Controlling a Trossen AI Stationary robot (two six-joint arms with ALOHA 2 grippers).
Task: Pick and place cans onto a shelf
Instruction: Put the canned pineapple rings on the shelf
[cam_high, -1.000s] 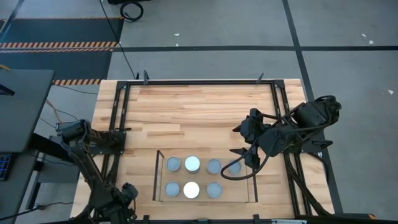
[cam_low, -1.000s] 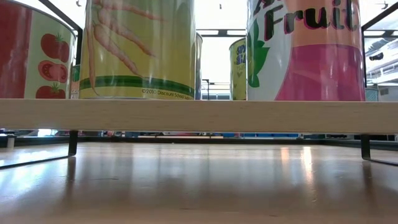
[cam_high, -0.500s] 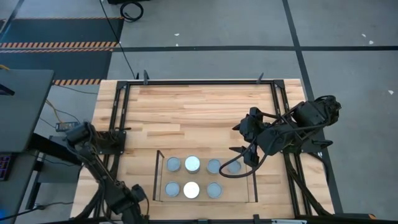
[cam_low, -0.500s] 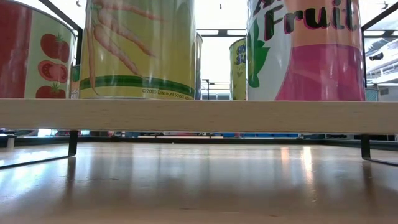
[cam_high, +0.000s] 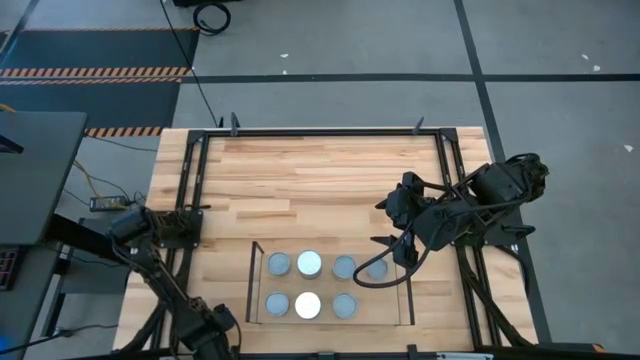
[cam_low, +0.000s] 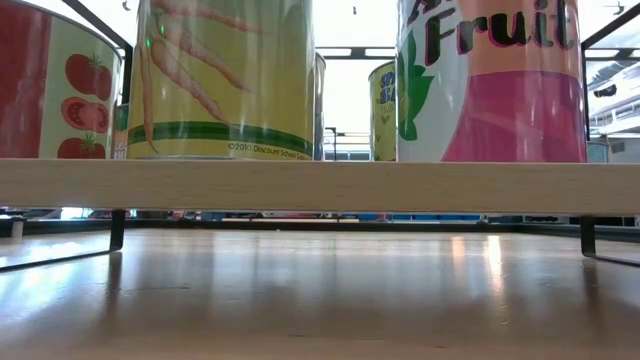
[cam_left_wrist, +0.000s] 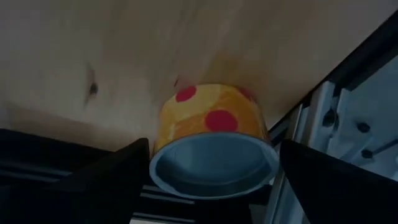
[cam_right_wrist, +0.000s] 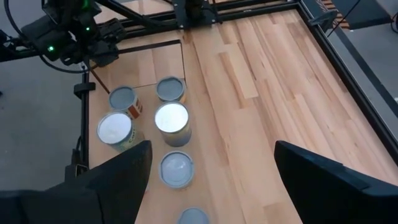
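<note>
Left gripper (cam_left_wrist: 211, 168) hangs open around a yellow red-dotted can (cam_left_wrist: 211, 134) beside the shelf (cam_high: 330, 285); right gripper (cam_high: 392, 252), open, hovers over the shelf's far end.

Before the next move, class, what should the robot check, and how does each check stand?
1. Left gripper open: ok.
2. Yellow can between its fingers, gripped: not ok, gaps on both sides.
3. Right gripper open: ok.
4. Seven cans upright on the shelf: ok.
5. Front-right shelf corner bare: ok.
6. Yellow can on the shelf: not ok.
</note>
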